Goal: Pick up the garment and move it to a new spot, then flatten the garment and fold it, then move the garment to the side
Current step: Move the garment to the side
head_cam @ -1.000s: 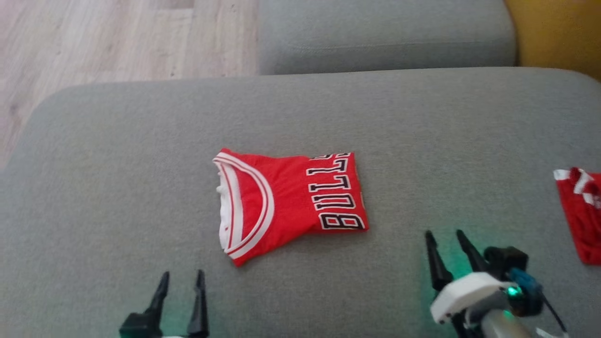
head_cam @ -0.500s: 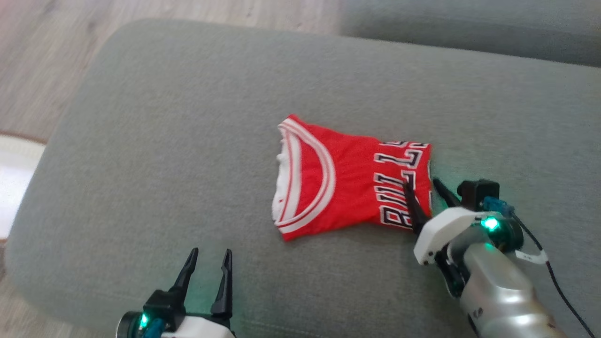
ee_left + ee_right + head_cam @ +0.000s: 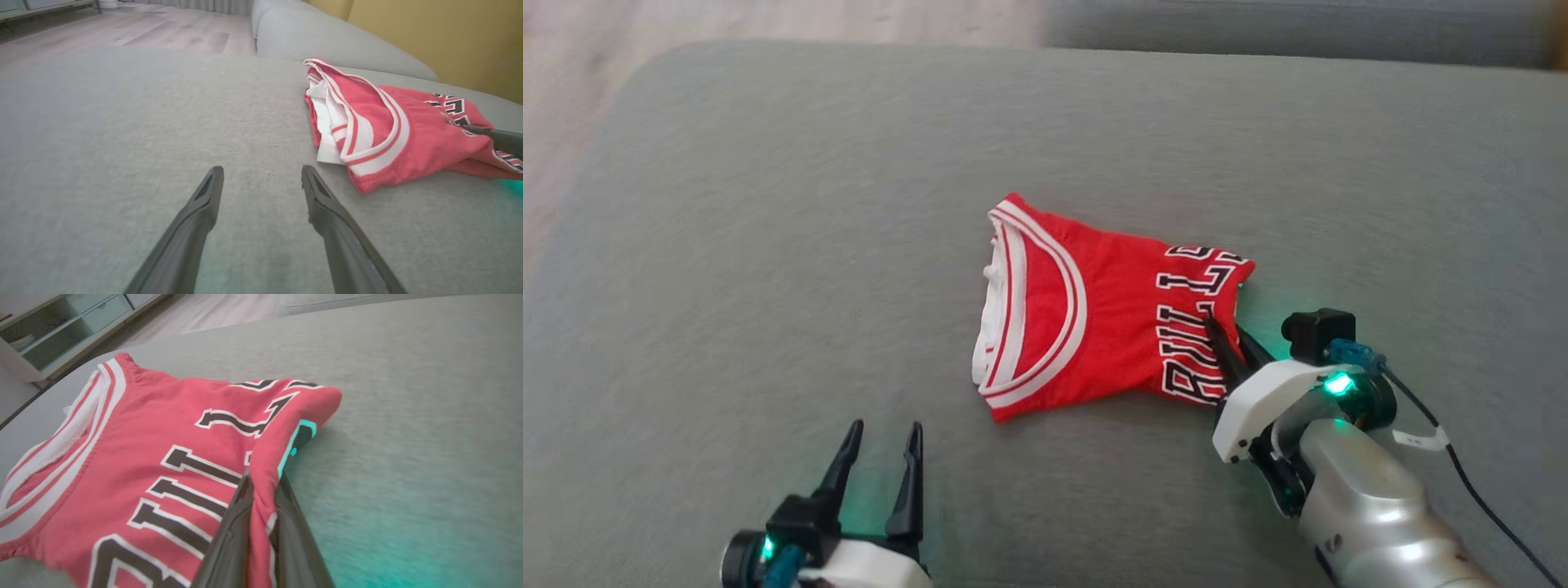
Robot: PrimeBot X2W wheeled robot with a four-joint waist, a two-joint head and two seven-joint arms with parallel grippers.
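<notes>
A folded red Bulls jersey point(image 3: 1086, 310) lies near the middle of a grey sofa cushion point(image 3: 768, 245), a little toward its right side. Past the cushion's far edge sits a second cushion point(image 3: 1258, 24), with pale wooden floor point(image 3: 768, 16) off the far-left corner. Nothing lies between either hand and the jersey.

The jersey's long axis runs left to right across the cushion. Its white-striped neckline faces left and the lettered fold faces right, the letters running from the near edge toward the far edge.

The right hand point(image 3: 1225, 325) is closed on the jersey's right edge, and a dark cable point(image 3: 1462, 474) trails from its wrist. The left hand point(image 3: 885, 426) hangs over bare cushion near the front edge, fingers spread and holding nothing, well apart from the jersey.

The right wrist view shows the red cloth pinched between the two fingers and a shelved cabinet point(image 3: 61, 330) beyond the cushion. The left wrist view shows white inner layers at the neckline and a yellow sofa backrest.
</notes>
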